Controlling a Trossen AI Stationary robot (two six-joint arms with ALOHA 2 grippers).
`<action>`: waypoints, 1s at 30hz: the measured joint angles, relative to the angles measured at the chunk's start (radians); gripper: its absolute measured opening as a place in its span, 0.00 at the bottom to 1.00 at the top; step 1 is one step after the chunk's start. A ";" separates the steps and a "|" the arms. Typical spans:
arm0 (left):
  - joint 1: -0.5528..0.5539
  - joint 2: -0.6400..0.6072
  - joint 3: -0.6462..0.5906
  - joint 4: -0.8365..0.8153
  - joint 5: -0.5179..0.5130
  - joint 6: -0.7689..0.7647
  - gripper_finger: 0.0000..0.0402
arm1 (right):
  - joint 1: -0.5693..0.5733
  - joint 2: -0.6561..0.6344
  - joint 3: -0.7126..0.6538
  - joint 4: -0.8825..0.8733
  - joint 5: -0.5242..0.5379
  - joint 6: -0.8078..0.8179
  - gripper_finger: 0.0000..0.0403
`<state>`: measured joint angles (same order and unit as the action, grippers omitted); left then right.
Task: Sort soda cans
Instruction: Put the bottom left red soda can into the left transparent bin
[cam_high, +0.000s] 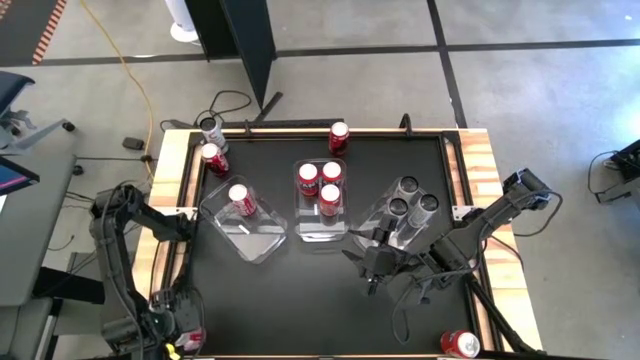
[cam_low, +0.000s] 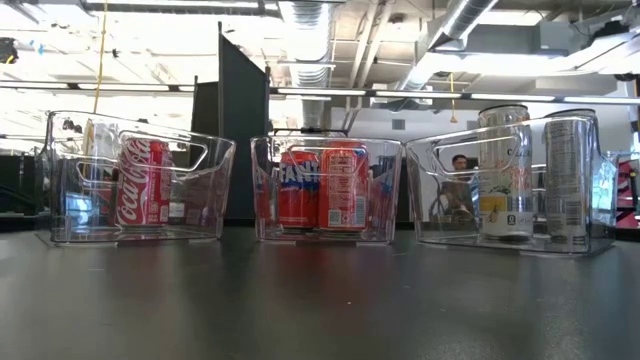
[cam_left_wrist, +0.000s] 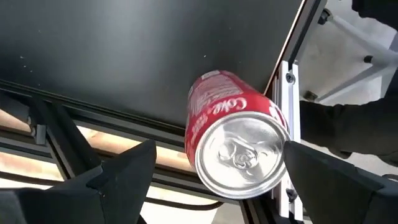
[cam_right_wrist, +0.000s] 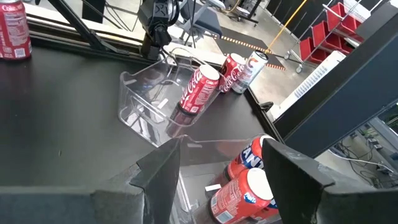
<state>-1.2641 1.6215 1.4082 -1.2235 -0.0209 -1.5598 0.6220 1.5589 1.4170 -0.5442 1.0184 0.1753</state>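
Black tabletop (cam_high: 300, 290), concrete floor; left end effector (cam_left_wrist: 211, 180) wide around red can (cam_left_wrist: 233, 143); right end effector (cam_right_wrist: 217, 180) wide, empty.

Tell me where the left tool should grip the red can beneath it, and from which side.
Grip the red can on its curved wall just under the silver lid, coming straight down from above. The lid faces the left wrist camera, so the can likely stands upright, and the open left tool flanks it on both sides. The right tool waits mid-table.
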 joint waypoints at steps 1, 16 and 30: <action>-0.003 0.000 0.000 0.005 -0.001 0.000 0.86 | 0.000 0.000 0.000 0.000 0.000 0.000 0.61; -0.009 -0.015 0.013 -0.048 0.042 -0.003 0.86 | 0.000 0.000 0.000 0.000 0.000 0.000 0.61; -0.029 -0.016 0.008 0.009 -0.016 0.008 0.86 | 0.000 0.000 0.000 -0.001 0.000 0.000 0.61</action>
<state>-1.2926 1.6054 1.4158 -1.2142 -0.0366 -1.5516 0.6220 1.5589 1.4170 -0.5449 1.0180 0.1753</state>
